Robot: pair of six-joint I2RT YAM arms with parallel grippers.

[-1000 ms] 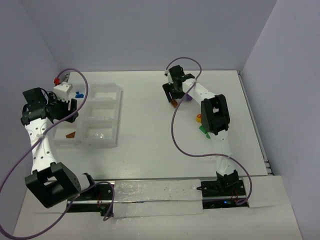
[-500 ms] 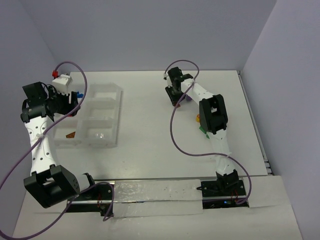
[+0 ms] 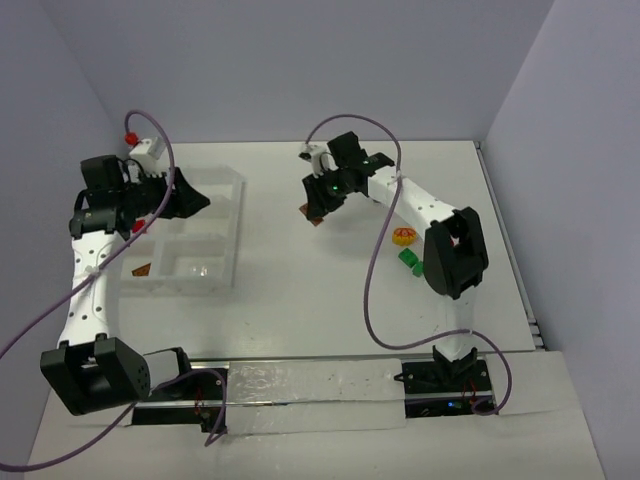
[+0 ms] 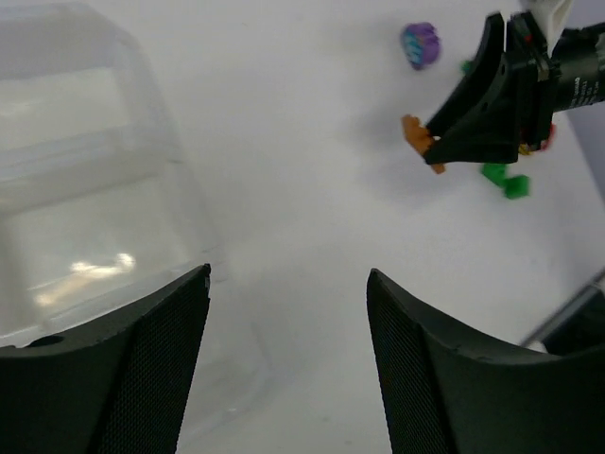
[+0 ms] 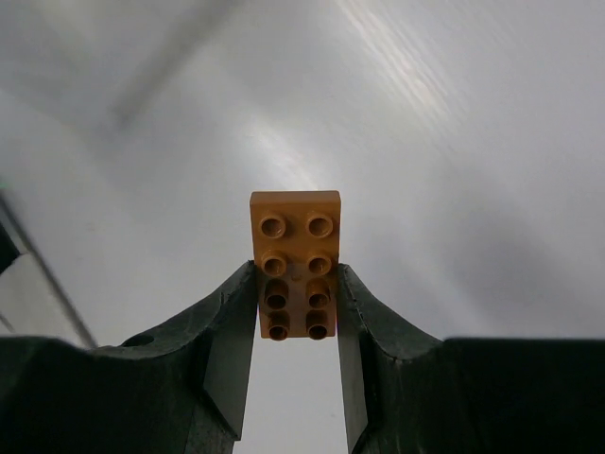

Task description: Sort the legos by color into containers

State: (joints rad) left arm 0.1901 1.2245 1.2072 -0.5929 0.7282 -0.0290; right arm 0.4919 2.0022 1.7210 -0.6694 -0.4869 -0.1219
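The orange brick [image 5: 295, 248] is clamped by the right gripper [image 5: 295, 284] btw. its two fingers, w/ the studded face turned to the wrist camera and the far half sticking out past the fingertips. In the top view it is seen over the white table [image 3: 300, 290], approx. midway btw. the tray [image 3: 215, 272] and the loose pieces; it is held clear of the table. The left gripper [image 4: 288, 279] is spread apart w/ nothing btw. its fingers, and is placed over the far part of the tray, pointed toward the right arm. A purple piece [image 4: 421, 44] and green pieces [image 4: 501, 178] are lying on the table beyond the right gripper. One orange piece [image 3: 141, 268] is lying in the near-left compartment.
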